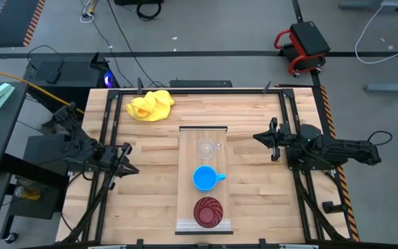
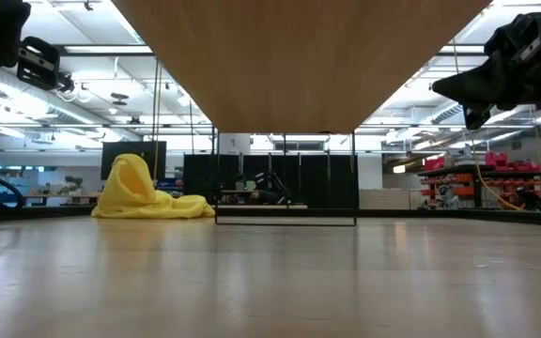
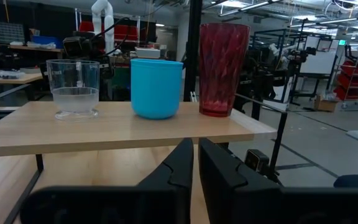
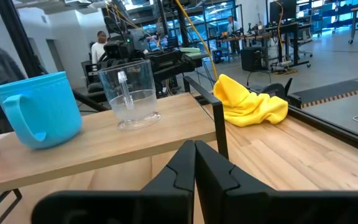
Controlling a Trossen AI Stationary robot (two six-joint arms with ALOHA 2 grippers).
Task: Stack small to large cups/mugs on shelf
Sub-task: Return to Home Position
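Three vessels stand upright in a row on the raised light-wood shelf (image 1: 204, 180): the clear glass mug (image 1: 206, 148) at the far end, the blue mug (image 1: 205, 178) in the middle, the dark red ribbed cup (image 1: 207, 211) at the near end. They also show in the left wrist view: glass mug (image 3: 74, 88), blue mug (image 3: 156, 88), red cup (image 3: 222, 68). My left gripper (image 1: 131, 168) is shut and empty at the table's left. My right gripper (image 1: 260, 137) is shut and empty at the table's right.
A yellow cloth (image 1: 150, 105) lies crumpled at the table's far left. The shelf stands on thin dark legs (image 4: 221, 127) above the tabletop. Bare tabletop (image 1: 147, 207) lies on both sides of the shelf.
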